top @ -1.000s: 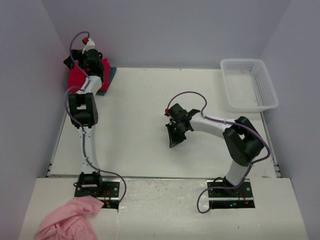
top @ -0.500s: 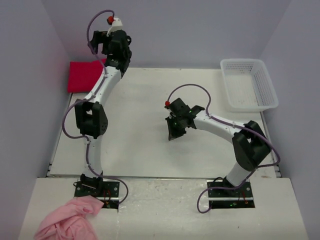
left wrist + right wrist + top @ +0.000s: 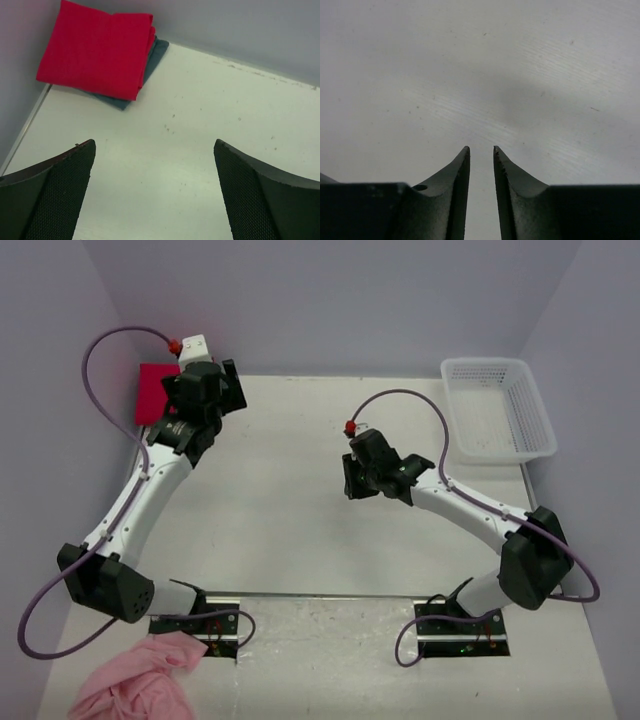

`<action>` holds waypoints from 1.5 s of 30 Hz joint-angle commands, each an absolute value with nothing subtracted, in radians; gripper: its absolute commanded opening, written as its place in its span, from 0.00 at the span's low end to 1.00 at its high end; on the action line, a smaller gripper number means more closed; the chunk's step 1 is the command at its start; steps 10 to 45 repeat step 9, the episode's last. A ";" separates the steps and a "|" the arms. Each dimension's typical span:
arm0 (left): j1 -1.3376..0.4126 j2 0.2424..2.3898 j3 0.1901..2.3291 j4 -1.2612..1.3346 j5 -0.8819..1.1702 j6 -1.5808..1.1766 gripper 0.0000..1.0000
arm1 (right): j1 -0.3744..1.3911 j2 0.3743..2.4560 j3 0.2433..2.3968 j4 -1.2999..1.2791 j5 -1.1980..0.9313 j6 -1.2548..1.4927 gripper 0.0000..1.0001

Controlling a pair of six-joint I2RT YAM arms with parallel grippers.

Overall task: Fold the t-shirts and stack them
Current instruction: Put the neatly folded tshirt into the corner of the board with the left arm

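The left fingers (image 3: 52,192) have drawn back from the red t-shirt (image 3: 97,50) stacked on the teal t-shirt (image 3: 155,54), spread wide and empty, while the right fingers (image 3: 452,192) have parted narrowly, holding nothing.

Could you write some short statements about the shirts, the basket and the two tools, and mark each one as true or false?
1. The red shirt lies folded on top of the teal shirt. True.
2. The left tool grips the red shirt. False: the left tool is wide open, empty and apart from the stack.
3. The right tool has nothing between its fingers. True.
4. The pink cloth lies in the basket. False: the pink cloth lies at the near edge, by the left arm's base; the basket stands at the far right.
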State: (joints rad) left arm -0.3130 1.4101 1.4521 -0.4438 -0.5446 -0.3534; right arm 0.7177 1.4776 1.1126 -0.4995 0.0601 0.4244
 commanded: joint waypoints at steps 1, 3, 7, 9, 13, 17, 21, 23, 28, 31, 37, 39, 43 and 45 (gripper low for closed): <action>-0.311 1.307 1.346 -0.489 -0.483 -0.420 1.00 | 0.709 1.468 1.112 -0.480 0.201 0.419 0.30; -0.310 1.240 1.280 -0.489 -0.482 -0.408 1.00 | 0.704 1.442 1.059 -0.403 0.166 0.385 0.33; -0.311 1.155 1.191 -0.502 -0.402 -0.422 1.00 | 0.675 1.373 1.003 -0.347 0.100 0.389 0.58; -0.311 1.115 1.164 -0.515 -0.356 -0.437 1.00 | 0.660 1.367 1.014 -0.380 0.133 0.399 0.73; -0.311 1.115 1.164 -0.515 -0.356 -0.437 1.00 | 0.660 1.367 1.014 -0.380 0.133 0.399 0.73; -0.311 1.115 1.164 -0.515 -0.356 -0.437 1.00 | 0.660 1.367 1.014 -0.380 0.133 0.399 0.73; -0.311 1.115 1.164 -0.515 -0.356 -0.437 1.00 | 0.660 1.367 1.014 -0.380 0.133 0.399 0.73; -0.311 1.115 1.164 -0.515 -0.356 -0.437 1.00 | 0.660 1.367 1.014 -0.380 0.133 0.399 0.73; -0.311 1.115 1.164 -0.515 -0.356 -0.437 1.00 | 0.660 1.367 1.014 -0.380 0.133 0.399 0.73; -0.311 1.115 1.164 -0.515 -0.356 -0.437 1.00 | 0.660 1.367 1.014 -0.380 0.133 0.399 0.73; -0.311 1.115 1.164 -0.515 -0.356 -0.437 1.00 | 0.660 1.367 1.014 -0.380 0.133 0.399 0.73; -0.311 1.115 1.164 -0.515 -0.356 -0.437 1.00 | 0.660 1.367 1.014 -0.380 0.133 0.399 0.73; -0.311 1.115 1.164 -0.515 -0.356 -0.437 1.00 | 0.660 1.367 1.014 -0.380 0.133 0.399 0.73; -0.311 1.115 1.164 -0.515 -0.356 -0.437 1.00 | 0.660 1.367 1.014 -0.380 0.133 0.399 0.73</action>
